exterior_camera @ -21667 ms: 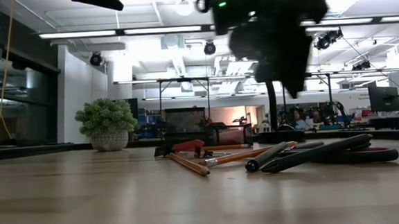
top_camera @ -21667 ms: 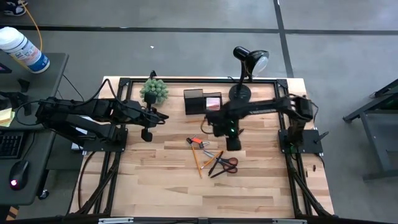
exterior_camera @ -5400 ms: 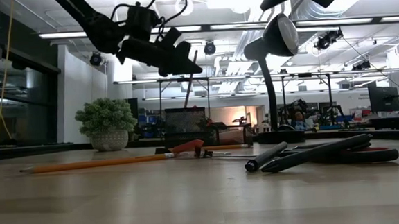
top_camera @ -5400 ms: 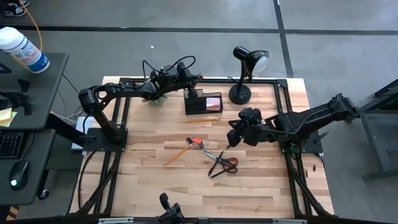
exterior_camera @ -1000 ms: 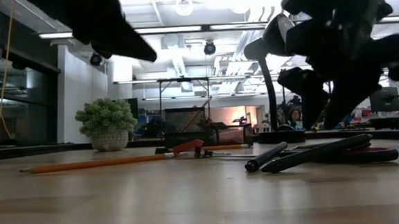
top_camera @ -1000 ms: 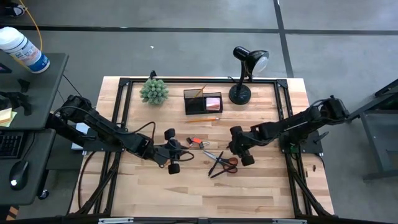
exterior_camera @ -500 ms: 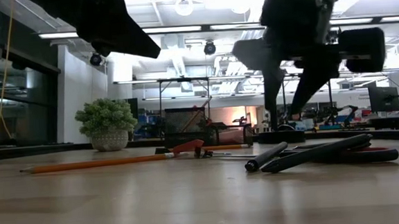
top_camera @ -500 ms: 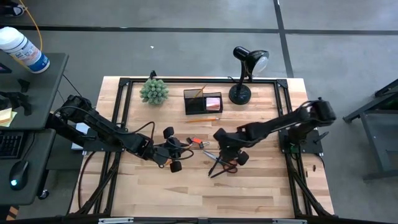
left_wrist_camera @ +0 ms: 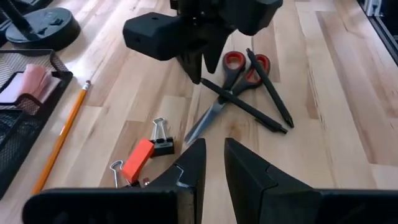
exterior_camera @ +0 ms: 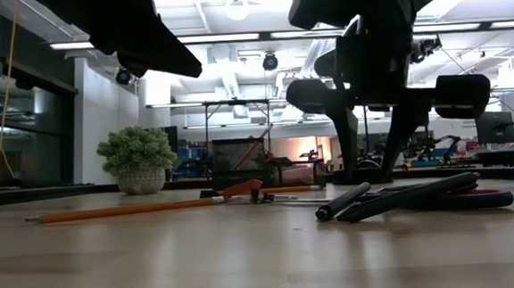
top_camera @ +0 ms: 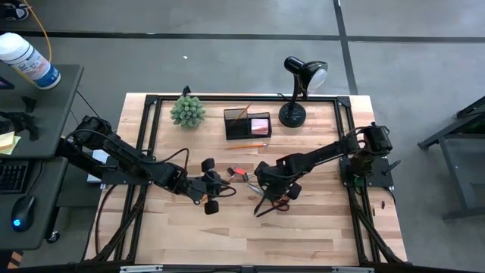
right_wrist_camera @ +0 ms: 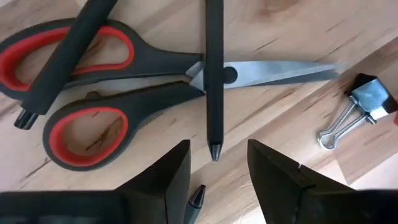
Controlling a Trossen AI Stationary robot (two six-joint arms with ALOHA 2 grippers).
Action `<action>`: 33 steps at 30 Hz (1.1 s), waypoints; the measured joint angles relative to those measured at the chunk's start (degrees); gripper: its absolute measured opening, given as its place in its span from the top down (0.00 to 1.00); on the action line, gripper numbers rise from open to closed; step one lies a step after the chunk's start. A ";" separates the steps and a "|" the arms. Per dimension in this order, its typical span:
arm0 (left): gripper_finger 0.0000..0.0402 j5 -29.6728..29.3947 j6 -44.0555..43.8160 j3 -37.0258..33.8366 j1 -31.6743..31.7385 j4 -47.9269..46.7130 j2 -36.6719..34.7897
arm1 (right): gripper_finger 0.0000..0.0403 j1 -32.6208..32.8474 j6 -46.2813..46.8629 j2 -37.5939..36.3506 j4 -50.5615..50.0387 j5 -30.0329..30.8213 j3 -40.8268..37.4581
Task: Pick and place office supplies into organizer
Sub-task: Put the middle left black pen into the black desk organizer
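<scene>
scissors (right_wrist_camera: 118,84) — red handles, flat | black pen (right_wrist_camera: 214,74) — lying across them

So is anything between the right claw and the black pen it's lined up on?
Nothing visible. The right claw hangs open directly over the black pen, which lies across the scissors. A second pen crosses the handles, off to the side.

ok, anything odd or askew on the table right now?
Yes: two black pens lie crossed over the red-handled scissors in a tangle, right under the open right gripper. Awkward for a clean single pick.
</scene>
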 joint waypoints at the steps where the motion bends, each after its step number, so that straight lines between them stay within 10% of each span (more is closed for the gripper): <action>1: 0.88 0.11 0.02 0.00 0.00 -0.06 0.00 | 0.62 0.00 0.00 0.02 0.50 -0.05 0.00; 21: 0.88 1.18 0.17 0.00 0.00 -0.22 0.00 | 0.64 0.00 -0.02 2.86 2.24 -0.52 0.00; 33: 0.88 1.18 0.17 0.02 0.00 -0.22 0.02 | 0.85 0.02 0.07 3.24 2.46 -1.12 0.00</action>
